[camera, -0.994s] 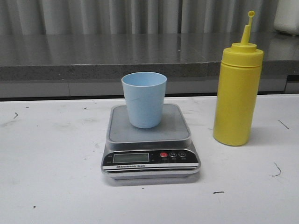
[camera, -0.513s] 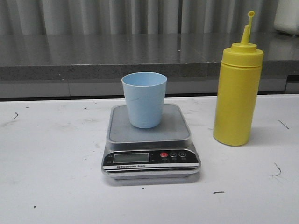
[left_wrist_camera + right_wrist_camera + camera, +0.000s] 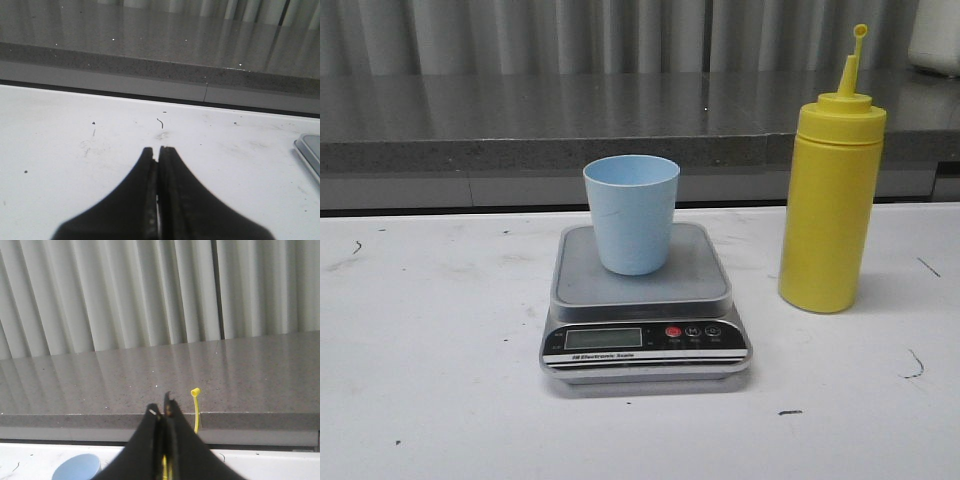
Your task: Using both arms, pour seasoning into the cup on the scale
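Note:
The light blue cup (image 3: 631,215) stands upright on the steel platform of the silver-grey scale (image 3: 645,300) at the table's middle. The yellow seasoning bottle (image 3: 830,200) stands upright on the table to the scale's right, apart from it, its tethered tip raised. No gripper shows in the front view. In the left wrist view my left gripper (image 3: 159,149) is shut and empty over bare white table, with a corner of the scale (image 3: 310,150) off to one side. In the right wrist view my right gripper (image 3: 161,407) is shut and empty, the bottle's tethered tip (image 3: 195,391) just behind it and the cup's rim (image 3: 77,467) to one side.
The white table (image 3: 420,350) carries small dark marks. A grey stone ledge (image 3: 520,120) runs along the back under a pleated grey curtain (image 3: 570,35). A white object (image 3: 935,35) stands on the ledge at the far right.
The whole front view has shifted a hair to the right. The cup, scale and bottle stand as before.

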Robot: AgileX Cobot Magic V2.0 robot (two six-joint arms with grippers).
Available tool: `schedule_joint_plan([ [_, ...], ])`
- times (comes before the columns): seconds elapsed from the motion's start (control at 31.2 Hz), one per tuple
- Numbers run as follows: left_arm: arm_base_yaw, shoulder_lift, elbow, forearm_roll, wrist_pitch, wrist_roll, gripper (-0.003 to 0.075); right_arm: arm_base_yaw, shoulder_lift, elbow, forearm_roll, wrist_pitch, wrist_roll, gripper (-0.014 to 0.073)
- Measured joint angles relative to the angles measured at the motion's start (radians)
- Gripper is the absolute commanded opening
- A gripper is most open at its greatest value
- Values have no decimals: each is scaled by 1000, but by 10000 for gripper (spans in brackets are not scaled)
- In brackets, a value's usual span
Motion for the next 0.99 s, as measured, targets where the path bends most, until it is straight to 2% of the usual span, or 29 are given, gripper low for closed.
schedule_joint_plan([
  [0.29, 0, 0, 43, 0, -132, -1, -20, 0, 0, 0, 0, 0, 0, -113],
  [0.99, 0, 0, 43, 0, -143, -2, -20, 0, 0, 0, 1, -2, 0, -113],
])
